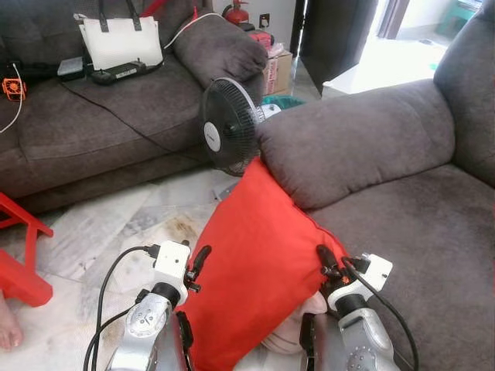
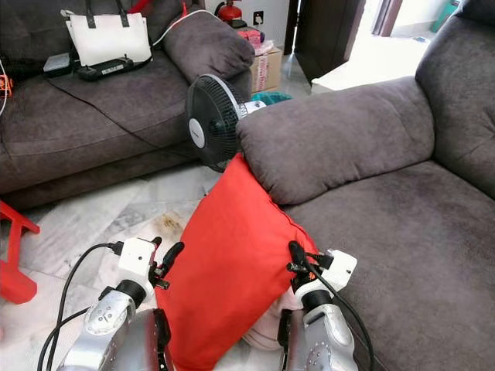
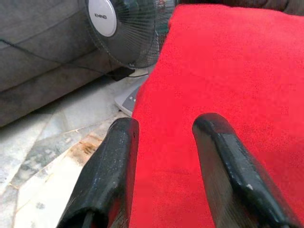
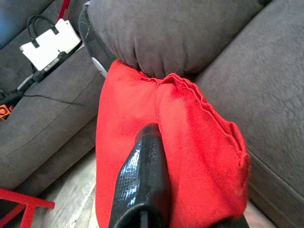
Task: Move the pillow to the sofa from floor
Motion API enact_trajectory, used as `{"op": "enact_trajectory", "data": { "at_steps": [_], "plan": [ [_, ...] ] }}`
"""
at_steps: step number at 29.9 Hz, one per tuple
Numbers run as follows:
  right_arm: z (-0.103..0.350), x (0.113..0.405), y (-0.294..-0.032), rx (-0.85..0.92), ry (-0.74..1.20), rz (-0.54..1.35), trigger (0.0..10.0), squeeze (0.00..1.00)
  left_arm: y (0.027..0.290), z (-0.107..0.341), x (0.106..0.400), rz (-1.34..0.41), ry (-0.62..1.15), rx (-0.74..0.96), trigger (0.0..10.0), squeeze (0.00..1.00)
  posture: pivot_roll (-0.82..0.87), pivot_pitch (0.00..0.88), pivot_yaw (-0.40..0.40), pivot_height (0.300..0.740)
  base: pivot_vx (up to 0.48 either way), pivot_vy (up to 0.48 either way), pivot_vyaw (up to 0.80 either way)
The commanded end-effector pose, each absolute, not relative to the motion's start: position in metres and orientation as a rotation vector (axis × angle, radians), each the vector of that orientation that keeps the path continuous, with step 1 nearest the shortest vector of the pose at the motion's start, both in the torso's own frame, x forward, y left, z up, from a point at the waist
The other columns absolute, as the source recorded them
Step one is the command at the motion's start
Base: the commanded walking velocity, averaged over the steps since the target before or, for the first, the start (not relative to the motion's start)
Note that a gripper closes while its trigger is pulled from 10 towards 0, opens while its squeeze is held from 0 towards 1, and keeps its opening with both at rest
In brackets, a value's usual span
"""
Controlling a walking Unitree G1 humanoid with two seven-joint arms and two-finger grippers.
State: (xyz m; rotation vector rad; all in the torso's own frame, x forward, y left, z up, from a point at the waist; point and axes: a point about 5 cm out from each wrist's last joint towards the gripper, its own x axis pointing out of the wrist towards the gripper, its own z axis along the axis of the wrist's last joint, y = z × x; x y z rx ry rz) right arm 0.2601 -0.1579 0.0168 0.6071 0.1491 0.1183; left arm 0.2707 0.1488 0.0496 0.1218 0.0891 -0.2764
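Note:
A red pillow (image 1: pixel 255 263) is held up off the floor by my right gripper, in front of the grey sofa's armrest (image 1: pixel 356 147). My left gripper (image 1: pixel 199 267) is near the pillow's left edge. In the left wrist view its fingers (image 3: pixel 109 175) stand apart, open, with the red fabric behind them. My right gripper (image 1: pixel 329 263) is at the pillow's right edge, beside the sofa seat (image 1: pixel 418 232). In the right wrist view one black finger (image 4: pixel 142 175) lies on the pillow's face, with the folded seam to its right.
A black standing fan (image 1: pixel 228 127) is on the tiled floor just behind the pillow. A second grey sofa (image 1: pixel 93 116) with a white bag (image 1: pixel 120 42) and cables stands at the back left. A red stool (image 1: pixel 19 270) and a person's foot (image 1: pixel 8 328) are at left.

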Motion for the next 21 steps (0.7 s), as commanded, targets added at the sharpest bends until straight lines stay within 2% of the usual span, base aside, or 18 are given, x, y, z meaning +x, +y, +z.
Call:
{"op": "enact_trajectory", "data": {
  "at_steps": [1, 17, 21],
  "plan": [
    [0.0314, 0.2665, -0.1619, 0.58, 0.066, 0.106, 10.0, 0.0, 0.1488, 0.0488, 0.2696, -0.28, 0.087, 0.124, 10.0, 0.0, 0.05, 0.005, -0.015, 0.601, 0.0, 0.0, 0.0],
    [0.0314, 0.2672, -0.1621, 0.592, 0.066, 0.11, 10.0, 0.0, 0.1508, 0.0493, 0.2692, -0.274, 0.079, 0.114, 10.0, 0.0, 0.05, 0.019, -0.012, 0.687, 0.0, 0.0, 0.0],
    [0.0309, 0.2671, -0.162, 0.593, 0.068, 0.111, 10.0, 0.0, 0.15, 0.0483, 0.269, -0.277, 0.086, 0.114, 10.0, 0.0, 0.05, 0.019, -0.013, 0.721, -0.39, 0.0, 0.0]
  ]
}}
